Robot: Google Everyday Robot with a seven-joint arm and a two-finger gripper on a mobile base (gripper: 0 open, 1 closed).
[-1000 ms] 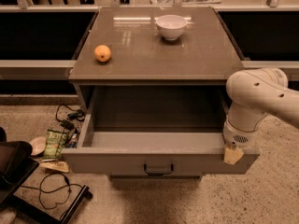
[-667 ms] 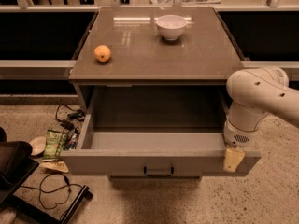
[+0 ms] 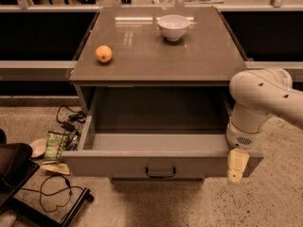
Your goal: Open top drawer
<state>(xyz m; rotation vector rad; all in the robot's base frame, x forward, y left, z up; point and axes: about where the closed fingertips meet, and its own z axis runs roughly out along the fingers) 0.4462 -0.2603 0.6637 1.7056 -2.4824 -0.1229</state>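
Standing pulled well out of the cabinet, the top drawer (image 3: 161, 163) shows a deep box interior w/ flat, matte grey walls and bottom. Its front is a wide, flat grey panel w/ a small black bar handle (image 3: 160, 173) at centre. The gripper (image 3: 237, 165) — a pale, blocky, cream-coloured piece hanging from a smooth, rounded white arm (image 3: 258, 98) — sits at the drawer front's corner on the picture's right side, overlapping the panel's top edge. It is spread open; can't tell whether it touches the panel. The cabinet top (image 3: 189, 56) is a smooth, slightly glossy brown-grey slab w/ square edges, carrying a round orange (image 3: 103, 54) near its picture-left edge and a white bowl (image 3: 173, 27) toward the back, the two well apart. Speckled, stone-like floor (image 3: 142, 207) stretches in front of the drawer & under the arm. On the picture's left, black cables (image 3: 66, 119), a green snack bag (image 3: 57, 143) and a dark flat object (image 3: 14, 169) crowd the floor near the drawer's other corner.
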